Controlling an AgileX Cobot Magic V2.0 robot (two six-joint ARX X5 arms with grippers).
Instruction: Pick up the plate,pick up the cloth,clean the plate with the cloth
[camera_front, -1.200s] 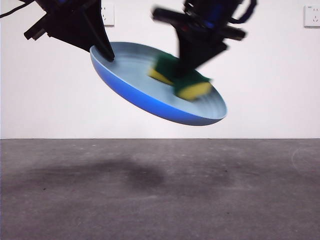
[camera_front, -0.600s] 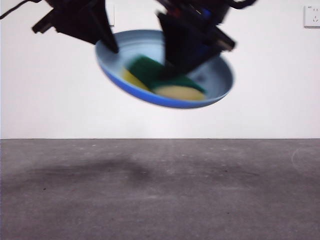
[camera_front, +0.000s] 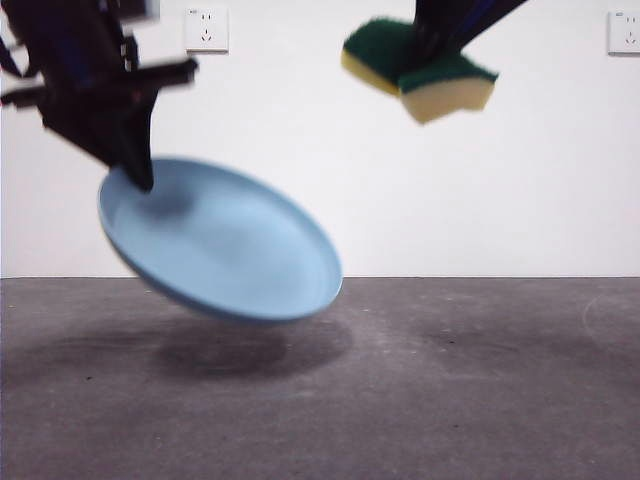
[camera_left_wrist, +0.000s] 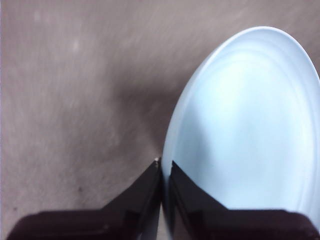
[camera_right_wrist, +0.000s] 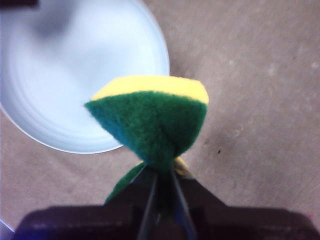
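Front view: left pincer (camera_front: 140, 178) clamped on the upper rim of the light-blue plate (camera_front: 225, 245), plate hanging tilted below it, clear of the grey surface (camera_front: 450, 400) with its shadow beneath. Right pincer (camera_front: 432, 52) high up, gripping the sponge (camera_front: 420, 72), green scouring layer squeezed between the jaws. Half a second earlier sponge pressed into the plate's bowl; now well apart, plate carried lower and aside. Judged: wiping stroke ended, arms separating.

Left wrist view: jaws nearly closed, thin plate rim (camera_left_wrist: 167, 150) pinched between them, bowl (camera_left_wrist: 250, 125) extending ahead of the pincer.

Right wrist view: jaws tight on the folded sponge (camera_right_wrist: 150, 120), yellow foam at the far edge; plate (camera_right_wrist: 75, 80) beyond, not touching.
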